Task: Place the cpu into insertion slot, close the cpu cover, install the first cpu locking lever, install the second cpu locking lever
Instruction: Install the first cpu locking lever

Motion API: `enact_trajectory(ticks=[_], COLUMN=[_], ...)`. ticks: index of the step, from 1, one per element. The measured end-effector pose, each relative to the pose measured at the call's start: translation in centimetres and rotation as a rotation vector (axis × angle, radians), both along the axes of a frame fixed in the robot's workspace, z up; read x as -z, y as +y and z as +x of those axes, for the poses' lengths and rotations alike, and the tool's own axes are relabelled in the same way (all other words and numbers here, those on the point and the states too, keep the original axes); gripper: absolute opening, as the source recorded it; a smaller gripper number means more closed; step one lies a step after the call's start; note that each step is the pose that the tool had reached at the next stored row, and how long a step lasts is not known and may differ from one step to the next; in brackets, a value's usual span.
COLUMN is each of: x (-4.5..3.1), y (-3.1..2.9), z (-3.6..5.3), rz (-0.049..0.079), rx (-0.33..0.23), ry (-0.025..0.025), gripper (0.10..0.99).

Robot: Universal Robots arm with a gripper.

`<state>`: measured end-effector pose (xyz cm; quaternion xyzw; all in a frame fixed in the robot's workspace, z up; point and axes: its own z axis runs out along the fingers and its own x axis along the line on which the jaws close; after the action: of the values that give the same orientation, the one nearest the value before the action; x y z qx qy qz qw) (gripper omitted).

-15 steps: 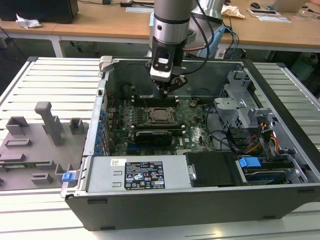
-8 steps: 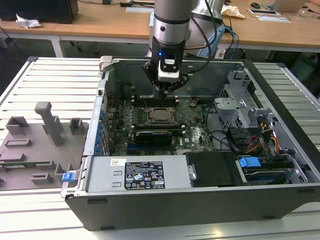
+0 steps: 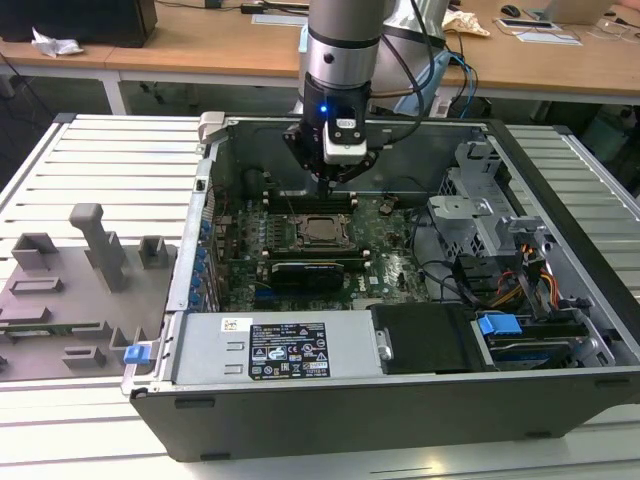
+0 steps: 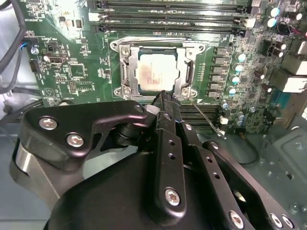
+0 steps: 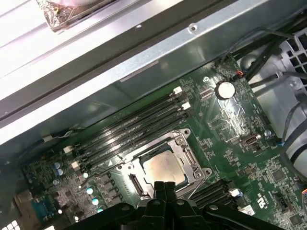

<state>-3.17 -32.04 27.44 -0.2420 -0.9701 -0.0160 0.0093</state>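
Observation:
The cpu (image 4: 158, 72) lies flat in the insertion slot (image 5: 135, 183) on the green board, its dull silver top showing in both wrist views. The cpu cover (image 4: 125, 72) lies down around the chip as a silvery frame. A thin metal lever rod (image 4: 207, 117) sticks out sideways from one corner of the socket. My gripper (image 4: 163, 97) hovers just above the socket's edge, fingers shut together with nothing between them. In the exterior view the gripper (image 3: 335, 178) hangs inside the open case, a little behind the socket (image 3: 322, 228).
Long black memory slots (image 4: 168, 14) run along both sides of the socket. A black expansion card (image 3: 310, 270) lies in front of it. Cables and a drive cage (image 3: 480, 215) fill the case on the exterior view's right. A grey fixture plate (image 3: 70, 290) sits outside on the left.

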Motion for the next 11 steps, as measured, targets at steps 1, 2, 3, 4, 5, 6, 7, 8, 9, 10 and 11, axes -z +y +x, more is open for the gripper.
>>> enact_trajectory(ticks=[1,2,3,4,5,6,7,8,9,10,11], x=[0.00,0.00,0.00,0.00,0.00,0.00,0.00,0.00,0.00,0.00,0.00], y=[0.00,0.00,0.00,0.00,0.00,0.00,0.00,0.00,0.00,0.00,0.00], z=[0.00,0.00,0.00,0.00,0.00,0.00,0.00,0.00,0.00,0.00,0.00], rz=[0.000,0.000,0.000,0.000,0.000,0.000,0.000,0.000,0.000,0.000,0.000], rx=[-0.007,-0.014,-0.021,-0.029,-0.037,-0.046,-0.060,-0.071,-0.082,-0.106,-0.125], ry=[0.0000,0.0000,0.0000,0.0000,0.0000,0.0000,0.0000,0.0000,-0.0001,0.0000,0.0000], gripper=[0.106,0.106,0.106,0.106,0.106,0.106,0.106,0.106,0.106,0.106,0.106])
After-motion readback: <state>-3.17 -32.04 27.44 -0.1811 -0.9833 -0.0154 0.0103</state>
